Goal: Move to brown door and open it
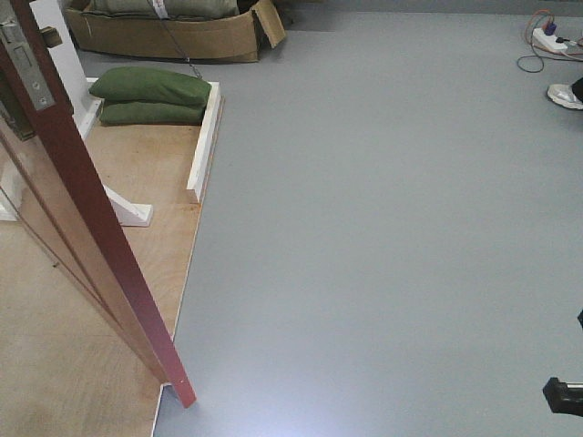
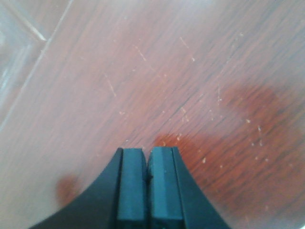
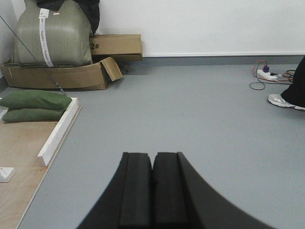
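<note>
The brown door (image 1: 91,228) stands at the left of the front view, swung open, its red-brown edge running down to the floor. A silver latch plate (image 1: 27,66) shows on that edge near the top. The door's scratched, glossy wood (image 2: 190,86) fills the left wrist view, very close. My left gripper (image 2: 147,153) is shut and empty, pointing at that surface; whether it touches is unclear. My right gripper (image 3: 153,156) is shut and empty above the grey floor (image 3: 200,119). The handle is partly in view.
Two green sandbags (image 1: 150,91) lie on the plywood base (image 1: 137,182) beside a white rail (image 1: 204,137). Cardboard boxes (image 3: 62,74) and a large sack (image 3: 50,36) stand at the back left. At the right are a power strip (image 3: 266,74) and a person's shoe (image 1: 565,96).
</note>
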### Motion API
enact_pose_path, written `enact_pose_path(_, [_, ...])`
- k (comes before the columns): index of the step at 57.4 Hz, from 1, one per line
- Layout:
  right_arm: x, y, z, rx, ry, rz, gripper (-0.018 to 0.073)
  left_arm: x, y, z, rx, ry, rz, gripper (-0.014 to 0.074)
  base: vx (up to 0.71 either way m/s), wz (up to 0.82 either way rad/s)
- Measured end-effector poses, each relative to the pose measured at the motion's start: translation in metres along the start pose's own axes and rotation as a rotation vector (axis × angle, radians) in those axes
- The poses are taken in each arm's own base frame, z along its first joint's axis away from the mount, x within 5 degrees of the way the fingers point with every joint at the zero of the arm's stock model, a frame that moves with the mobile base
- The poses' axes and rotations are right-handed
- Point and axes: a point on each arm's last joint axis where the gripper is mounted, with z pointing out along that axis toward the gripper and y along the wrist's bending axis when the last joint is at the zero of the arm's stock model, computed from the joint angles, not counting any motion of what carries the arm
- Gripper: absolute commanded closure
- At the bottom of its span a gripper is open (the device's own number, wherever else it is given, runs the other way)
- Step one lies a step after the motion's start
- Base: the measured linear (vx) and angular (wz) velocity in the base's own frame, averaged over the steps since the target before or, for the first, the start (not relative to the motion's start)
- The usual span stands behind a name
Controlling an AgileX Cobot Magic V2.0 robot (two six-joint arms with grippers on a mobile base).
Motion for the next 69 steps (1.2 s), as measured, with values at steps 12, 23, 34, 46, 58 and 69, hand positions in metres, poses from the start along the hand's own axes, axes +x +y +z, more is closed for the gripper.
enact_pose_path(12, [0.0000,0.0000,0.0000,0.000,0.000,0.000,0.0559,-0.0005,0.0004,0.0000,-0.005,-0.006,0.002,0.0600,0.01,-0.01])
enact_pose_path(23, [0.0000,0.0000,0.0000,0.000,0.000,0.000,0.0559,-0.0008,0.0006,0.0000,-0.007,-0.009,0.003,0.0600,0.04,-0.02])
enact_pose_path(34, [0.0000,0.0000,0.0000,0.000,0.000,0.000,0.0559,-0.0006,0.0005,0.0000,-0.005,-0.006,0.003,0.0600,0.06,-0.04])
enact_pose_path(46, [0.0000,0.0000,0.0000,0.000,0.000,0.000,0.0559,-0.0007,0.0005,0.0000,-0.006,-0.007,0.003,0.0600,0.09,-0.05])
enact_pose_path(58, [0.0000,0.0000,0.0000,0.000,0.000,0.000,0.0559,-0.0007,0.0005,0.0000,-0.006,-0.007,0.003,0.0600,0.11,-0.09])
enact_pose_path(69, [0.0000,0.0000,0.0000,0.000,0.000,0.000,0.0559,-0.0006,0.0005,0.0000,-0.005,-0.006,0.003,0.0600,0.11,-0.13])
